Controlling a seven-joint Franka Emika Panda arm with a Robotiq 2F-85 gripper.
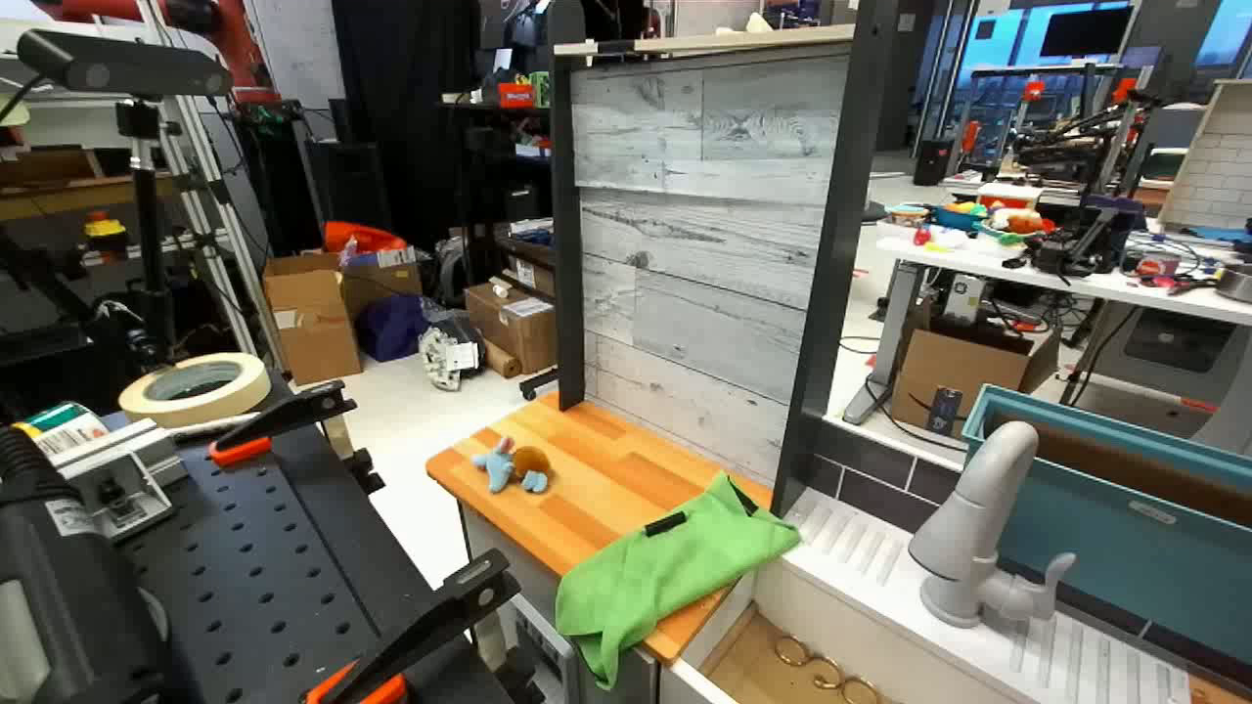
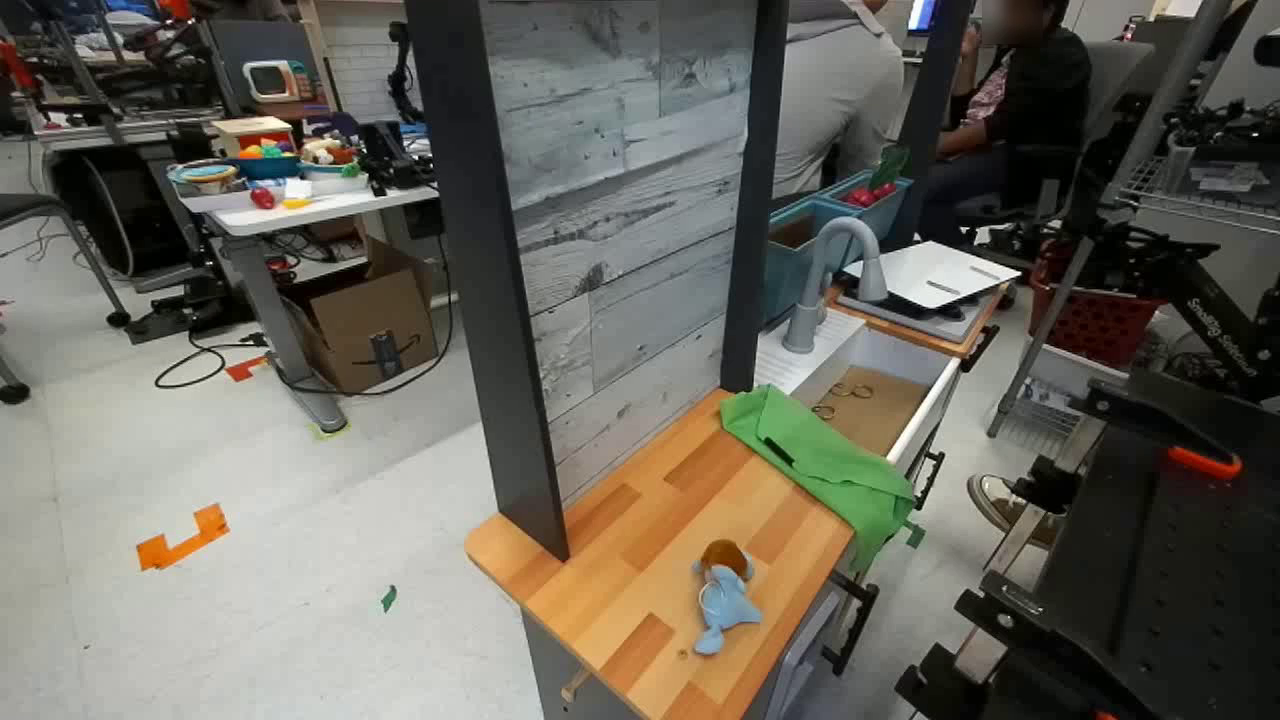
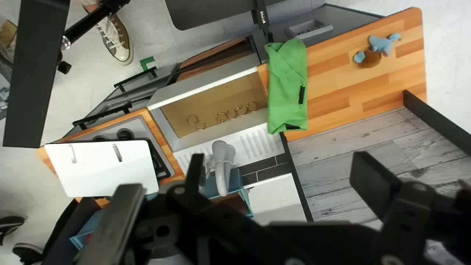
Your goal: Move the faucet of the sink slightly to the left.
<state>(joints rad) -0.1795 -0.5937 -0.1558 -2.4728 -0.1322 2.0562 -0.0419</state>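
At left in the wrist view, a board [image 3: 99, 169] hides much of the stove [image 3: 142, 127]; next the gripper [image 3: 278, 165], fingers [image 3: 195, 173] spread wide, masks part of a bin [image 3: 237, 180]; the faucet [image 3: 220, 163], matte grey and arched, stands on the rim of the sink [image 3: 241, 156]; then a cloth [image 3: 287, 84] over the edge of the counter [image 3: 331, 84]; last, a toy [image 3: 381, 45] on top

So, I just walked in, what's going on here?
The robot's black gripper hangs open above the scene, holding nothing. It's meant to nudge the light grey, arched faucet slightly left, but isn't touching it. The faucet stands at the back of the shallow, white-rimmed sink. A green cloth, partly overhanging, and a small blue-and-brown toy lie on the orange wooden board beside it.
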